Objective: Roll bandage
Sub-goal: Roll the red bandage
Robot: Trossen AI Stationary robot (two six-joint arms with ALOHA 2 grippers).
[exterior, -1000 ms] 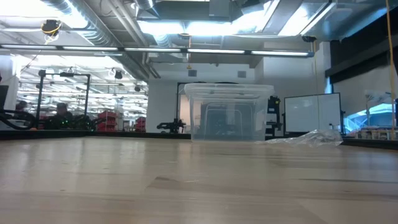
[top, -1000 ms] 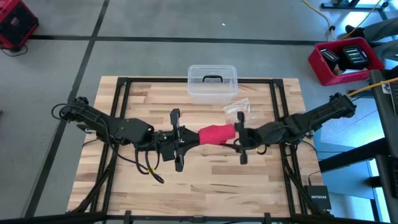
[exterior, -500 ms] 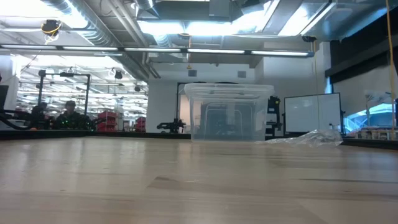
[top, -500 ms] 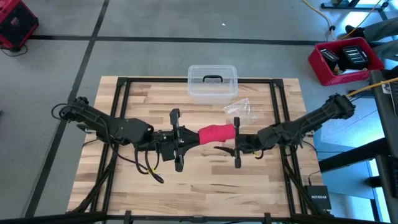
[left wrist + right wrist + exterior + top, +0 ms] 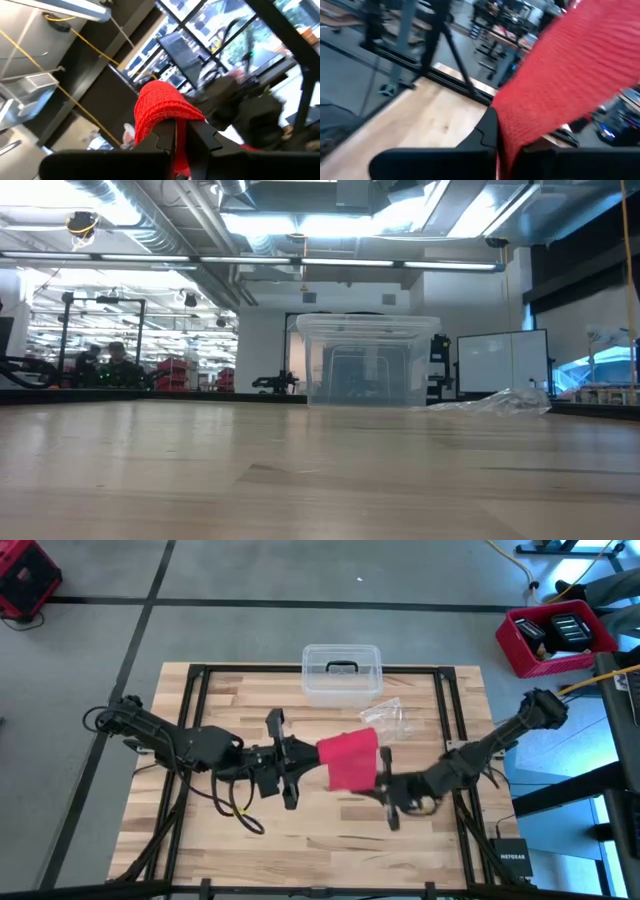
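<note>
The bandage (image 5: pixel 348 760) is a bright red knitted strip held in the air over the middle of the table, between my two grippers. My left gripper (image 5: pixel 303 757) comes in from the table's left and is shut on the wound end (image 5: pixel 160 107). My right gripper (image 5: pixel 381 783) comes in from the right, nearer the front edge, and is shut on the strip's other end (image 5: pixel 570 85). Neither gripper nor the bandage shows in the low view. My left gripper pinches the bandage's wound end (image 5: pixel 172 122) between its two fingers, with red cloth humped over the fingertips. The fingers lie about level and come from the table's left. That end is lifted clear of the table. My right gripper pinches the flat strip's loose end (image 5: pixel 512 132) between its two fingers, about level, from the table's right. The cloth runs out of the fingers as a broad flat band toward the left gripper. It hangs clear of the table.
A clear plastic box (image 5: pixel 341 672) with a dark handle stands at the table's far middle, also seen in the low view (image 5: pixel 368 362). A crinkled clear wrapper (image 5: pixel 383 718) lies just right of it. A red bin (image 5: pixel 555 637) sits off the table, far right.
My right gripper has gone toward the table's near edge and down, rolled its wrist, and shut on the bandage's loose end. The bandage, a compact red bundle before, is now spread into a wider band slanting toward the near edge. My left gripper has rolled slightly in place.
</note>
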